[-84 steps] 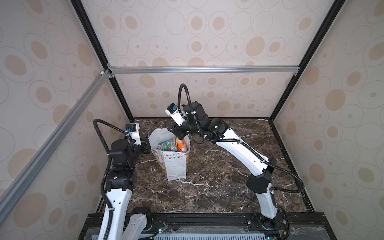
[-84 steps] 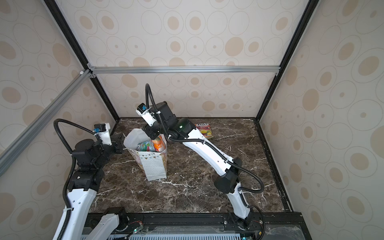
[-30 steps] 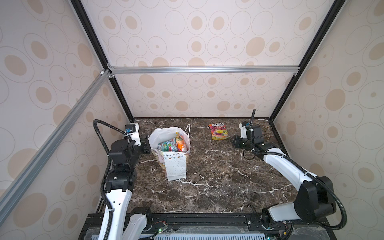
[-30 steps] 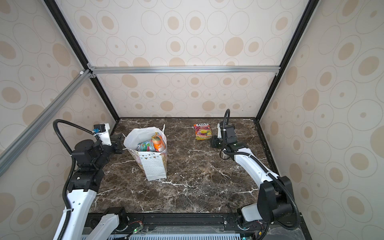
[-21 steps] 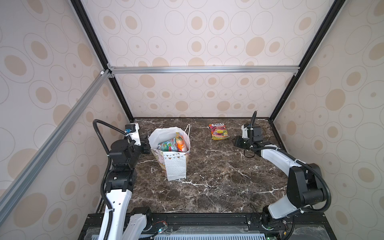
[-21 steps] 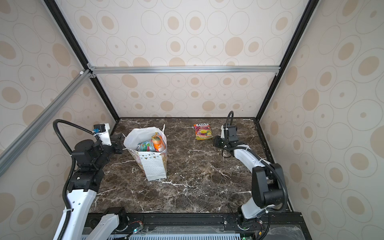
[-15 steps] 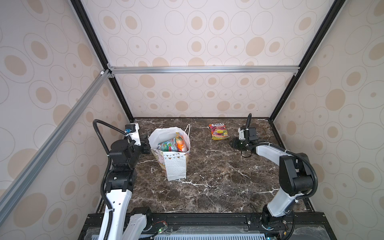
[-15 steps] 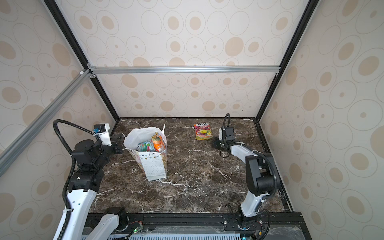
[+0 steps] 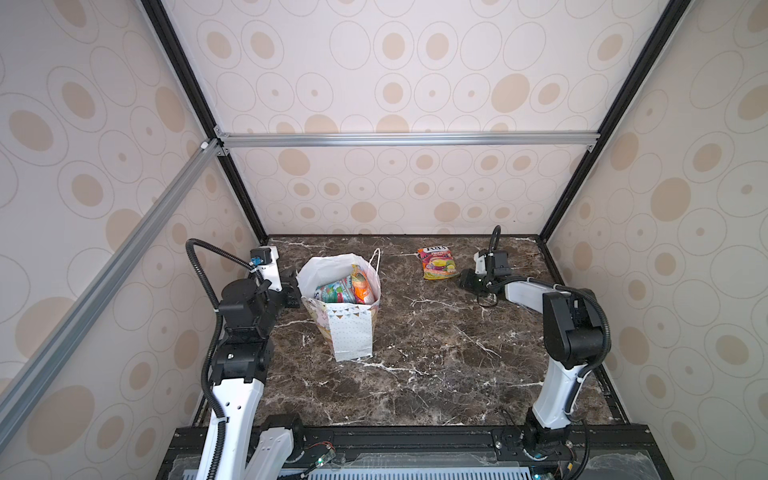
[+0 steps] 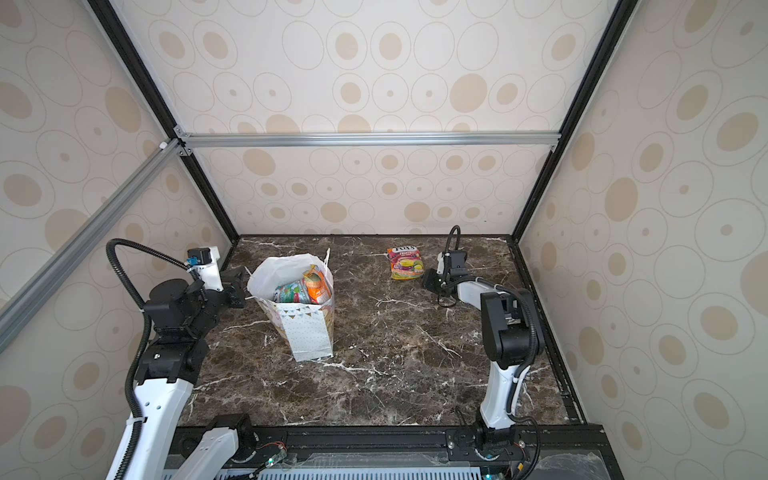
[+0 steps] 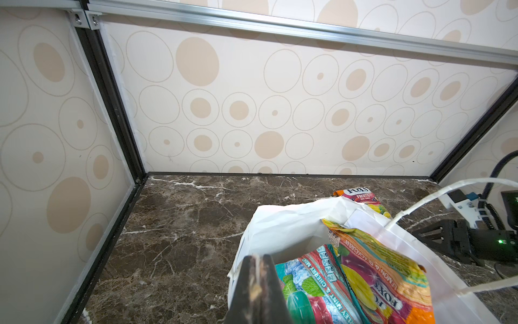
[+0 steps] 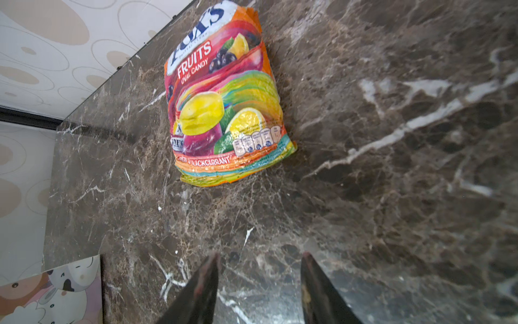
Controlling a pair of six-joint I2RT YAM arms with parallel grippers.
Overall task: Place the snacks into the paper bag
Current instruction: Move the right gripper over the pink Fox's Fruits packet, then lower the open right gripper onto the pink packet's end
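The paper bag (image 9: pixel 351 332) stood upright on the left half of the marble tabletop (image 9: pixel 436 353), mouth wide, and it was already well stocked. An orange pouch (image 11: pixel 378 275) marked Lemon & Blackcurrant leaned against a teal mint pouch (image 11: pixel 314 283), both poking up near the rim. In both top views the same two showed inside the bag, orange (image 10: pixel 318 286) to the right of teal (image 10: pixel 291 295). One white cord handle (image 9: pixel 376 262) stuck up at the bag's far right corner.

At the bag's left edge sat the left gripper (image 11: pixel 258 289), its fingers pressed tight together right on the rim, white paper pinched between them. In a top view it reached in level from the left, touching that side of the bag (image 10: pixel 309 332).

Over on the right, one snack was out in the open: a FOX'S Fruits pouch (image 9: pixel 437 262), lying flat, face up, near the back wall and well apart from the bag. The right gripper (image 12: pixel 260 259) was low over the marble just beside it, jaws spread, nothing between them but bare stone. Its fingertips (image 12: pixel 213 261) pointed toward the pouch's bottom seam without touching it. In both top views the right gripper (image 10: pixel 428 277) sat just right of the pouch (image 10: pixel 406 263), the forearm stretched low along the table behind it.
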